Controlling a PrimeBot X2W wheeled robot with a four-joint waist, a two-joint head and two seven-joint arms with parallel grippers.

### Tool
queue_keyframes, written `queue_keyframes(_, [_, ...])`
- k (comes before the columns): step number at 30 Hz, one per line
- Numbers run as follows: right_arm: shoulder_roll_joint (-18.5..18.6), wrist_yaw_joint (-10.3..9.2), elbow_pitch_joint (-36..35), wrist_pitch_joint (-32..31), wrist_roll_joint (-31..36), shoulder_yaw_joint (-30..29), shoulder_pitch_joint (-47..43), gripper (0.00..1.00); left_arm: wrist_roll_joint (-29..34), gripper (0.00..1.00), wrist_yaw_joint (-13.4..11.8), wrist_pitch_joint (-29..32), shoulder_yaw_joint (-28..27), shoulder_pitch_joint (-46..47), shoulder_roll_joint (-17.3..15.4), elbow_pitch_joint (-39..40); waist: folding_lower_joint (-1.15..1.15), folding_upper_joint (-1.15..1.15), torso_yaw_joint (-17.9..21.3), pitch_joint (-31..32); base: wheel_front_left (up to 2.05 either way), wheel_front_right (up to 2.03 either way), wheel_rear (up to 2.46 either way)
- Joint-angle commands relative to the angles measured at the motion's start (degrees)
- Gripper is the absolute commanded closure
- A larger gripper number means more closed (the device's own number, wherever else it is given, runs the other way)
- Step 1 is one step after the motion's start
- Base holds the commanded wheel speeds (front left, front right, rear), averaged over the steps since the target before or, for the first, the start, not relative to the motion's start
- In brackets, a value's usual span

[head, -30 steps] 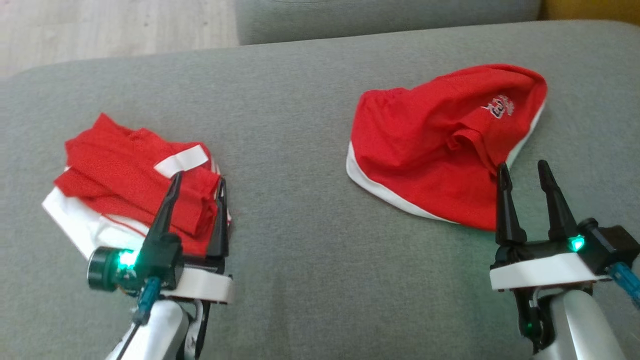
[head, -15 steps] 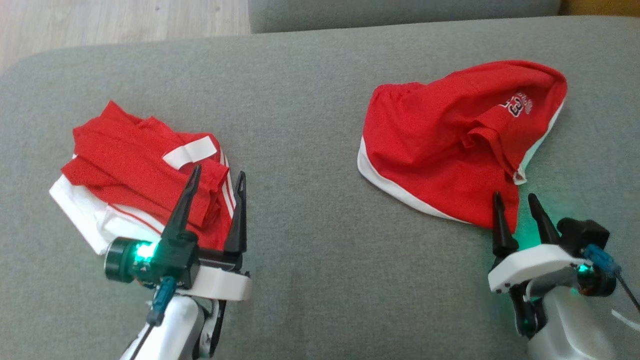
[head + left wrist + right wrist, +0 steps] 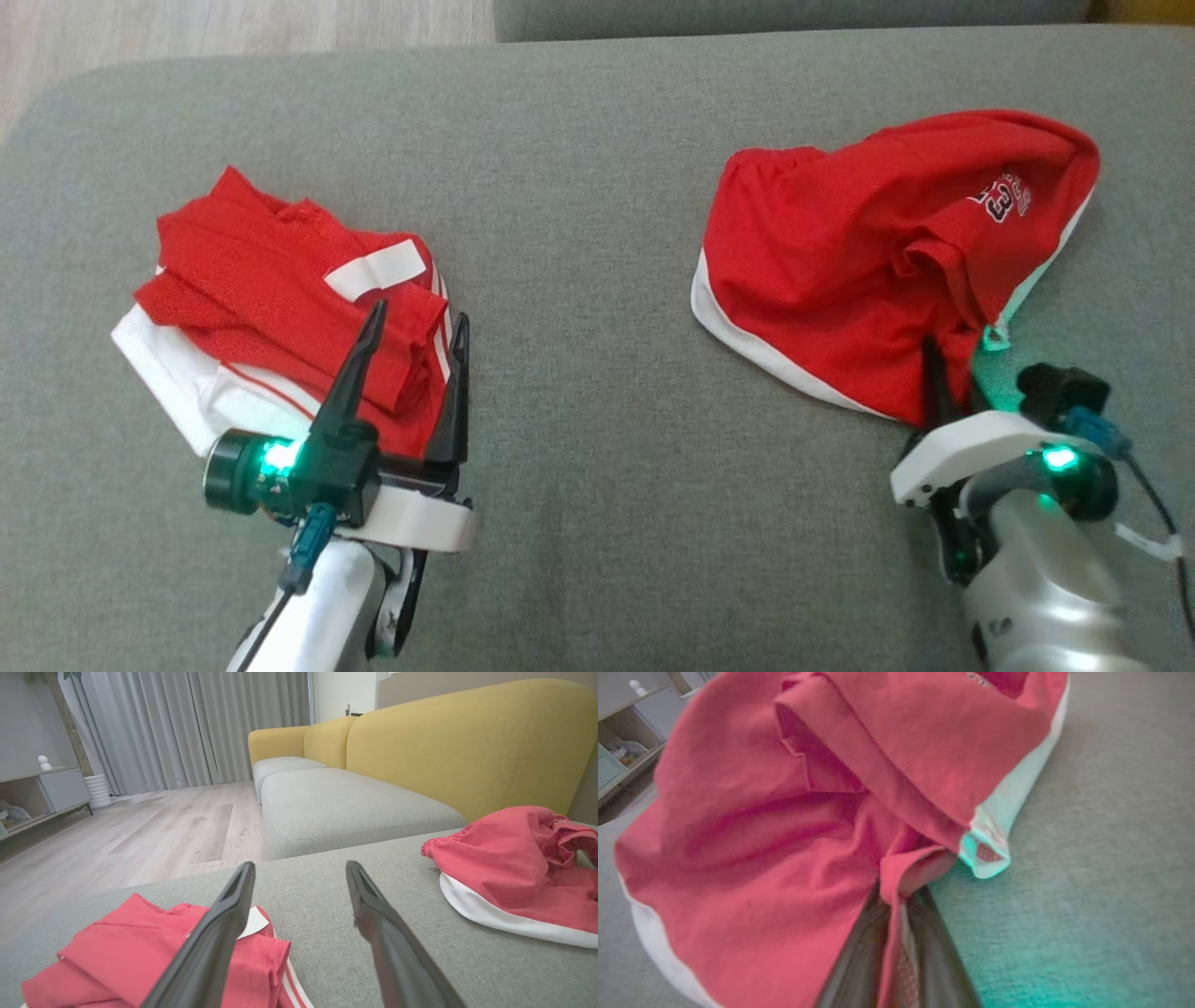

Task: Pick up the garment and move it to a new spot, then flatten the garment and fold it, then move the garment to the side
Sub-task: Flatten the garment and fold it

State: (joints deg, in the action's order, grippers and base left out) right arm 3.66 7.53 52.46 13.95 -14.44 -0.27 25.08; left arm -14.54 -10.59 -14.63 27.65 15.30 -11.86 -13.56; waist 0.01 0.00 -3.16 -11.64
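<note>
The garment [image 3: 868, 252] is a crumpled red piece with white trim and a printed logo, lying on the right of the grey cushion [image 3: 597, 485]. My right gripper [image 3: 948, 373] is at its near edge, shut on a fold of the red cloth. In the right wrist view the garment [image 3: 761, 812] is pinched between the two dark fingers of the right gripper [image 3: 899, 900]. My left gripper [image 3: 420, 317] is open over the near corner of a folded red and white pile [image 3: 271, 299]. In the left wrist view the left gripper [image 3: 300, 868] holds nothing, and the garment [image 3: 504, 872] lies to its right.
The folded pile [image 3: 140, 947] lies under the left fingers. Beyond the cushion stand another grey seat [image 3: 345, 802] and a yellow sofa back [image 3: 467, 742]. Wooden floor [image 3: 187, 28] lies past the cushion's far left edge.
My right gripper moved down onto the garment's near edge and closed on the cloth. The camera shifted, so everything sits further right. The left gripper stayed open.
</note>
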Motion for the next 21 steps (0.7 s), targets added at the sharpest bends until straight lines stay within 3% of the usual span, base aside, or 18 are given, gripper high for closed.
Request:
queue_keyframes(1, [-0.79, -0.04, -0.53, 0.45, -0.20, 2.61, -0.01, 1.00, 0.51, 0.00, -0.05, -0.37, -2.54, 2.38, -0.34, 1.33, -0.01, 0.00, 0.25, 0.59, 0.00, 0.00, 0.00])
queue_keyframes(5, [-0.79, -0.04, -5.86, 0.99, 3.36, 2.63, 0.29, 1.00, 0.89, 0.00, 0.15, -0.37, -3.23, 1.52, 0.04, 0.97, -0.01, 0.00, 0.89, 2.14, 0.00, 0.00, 0.00])
queue_keyframes(13, [-0.79, -0.04, -27.53, 1.03, 11.00, 3.53, -3.03, 1.00, 1.33, 0.00, 0.81, -0.37, -4.37, -0.24, 0.91, 0.87, -0.01, 0.00, 1.15, 5.94, 0.00, 0.00, 0.00])
queue_keyframes(21, [-0.79, -0.04, -38.50, -5.62, 10.00, 9.75, -0.36, 1.00, 1.48, 0.00, 1.18, -0.37, -5.79, -2.90, 1.72, 1.15, -0.01, 0.00, 0.82, 8.86, 0.00, 0.00, 0.00])
